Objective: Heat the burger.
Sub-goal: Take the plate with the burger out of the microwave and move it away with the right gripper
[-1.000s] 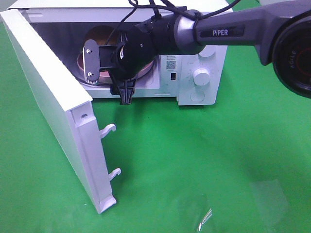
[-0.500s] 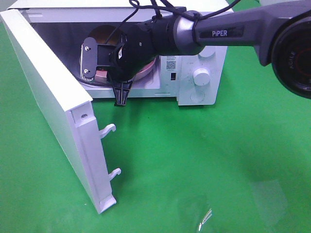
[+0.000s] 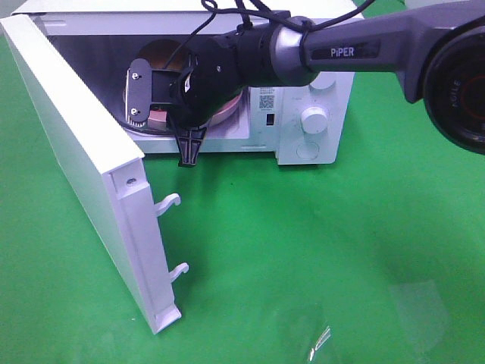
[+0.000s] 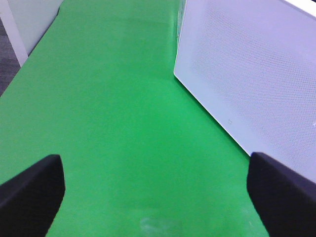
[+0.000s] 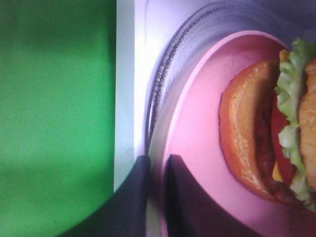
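Note:
The burger (image 5: pixel 256 128), with golden bun, green lettuce and dark filling, lies on a pink plate (image 5: pixel 197 128) over the microwave's glass turntable (image 5: pixel 168 64). My right gripper (image 5: pixel 157 197) is shut on the plate's rim. In the high view the right gripper (image 3: pixel 187 150) sits at the open microwave's (image 3: pixel 326 83) front sill. The plate's edge (image 3: pixel 227 112) shows behind the wrist, and the arm hides part of the burger there. My left gripper (image 4: pixel 158 197) is open and empty over the green mat beside the door's outer face (image 4: pixel 256 74).
The microwave door (image 3: pixel 76 152) stands swung wide open to the left, with two latch hooks (image 3: pixel 168 203) sticking out. The control knob (image 3: pixel 314 119) is on the microwave's right panel. Green mat (image 3: pixel 318 250) covers the table in front.
The right gripper has shifted a little left and closed on the plate's rim.

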{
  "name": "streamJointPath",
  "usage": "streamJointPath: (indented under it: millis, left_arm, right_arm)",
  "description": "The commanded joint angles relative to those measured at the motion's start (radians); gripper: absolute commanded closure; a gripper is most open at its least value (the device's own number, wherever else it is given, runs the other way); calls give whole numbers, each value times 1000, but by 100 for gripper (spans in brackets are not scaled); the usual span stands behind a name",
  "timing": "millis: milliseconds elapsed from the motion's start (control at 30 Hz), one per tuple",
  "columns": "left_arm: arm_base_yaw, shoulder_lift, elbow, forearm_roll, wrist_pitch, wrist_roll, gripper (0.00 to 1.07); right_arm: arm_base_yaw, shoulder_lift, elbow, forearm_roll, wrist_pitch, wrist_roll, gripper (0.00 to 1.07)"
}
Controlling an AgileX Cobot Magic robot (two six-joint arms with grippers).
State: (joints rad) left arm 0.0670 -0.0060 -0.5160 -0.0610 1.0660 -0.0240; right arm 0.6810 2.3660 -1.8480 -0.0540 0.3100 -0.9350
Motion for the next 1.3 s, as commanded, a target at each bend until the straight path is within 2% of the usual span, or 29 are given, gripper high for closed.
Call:
streamJointPath:
  millis: [33,300,533,667,833,1033,1300]
  left_arm:
    - [1,-5,-1,-2,4,2,15]
    - [1,-5,-1,-2,4,2,15]
    - [1,-5,-1,-2,4,2,15]
    - [1,-5,-1,-2,4,2,15]
    - [1,-5,-1,-2,4,2,15]
    - [1,-5,-1,-2,4,2,15]
    - [1,-5,-1,-2,4,2,15]
  right_arm:
    - [9,-3,-7,2,20,-32,107]
    - [9,-7,-7,0,137,-168,107]
    - [9,-39,8,-5,139,-246,107]
    - [9,-90,95,-55,73,-250,107]
    - [7,-113,129,-54,36,-250,107]
    - [6,-179,243,-53,-91,-283,107]
    - [7,-214,307,-52,-116,-284,107]
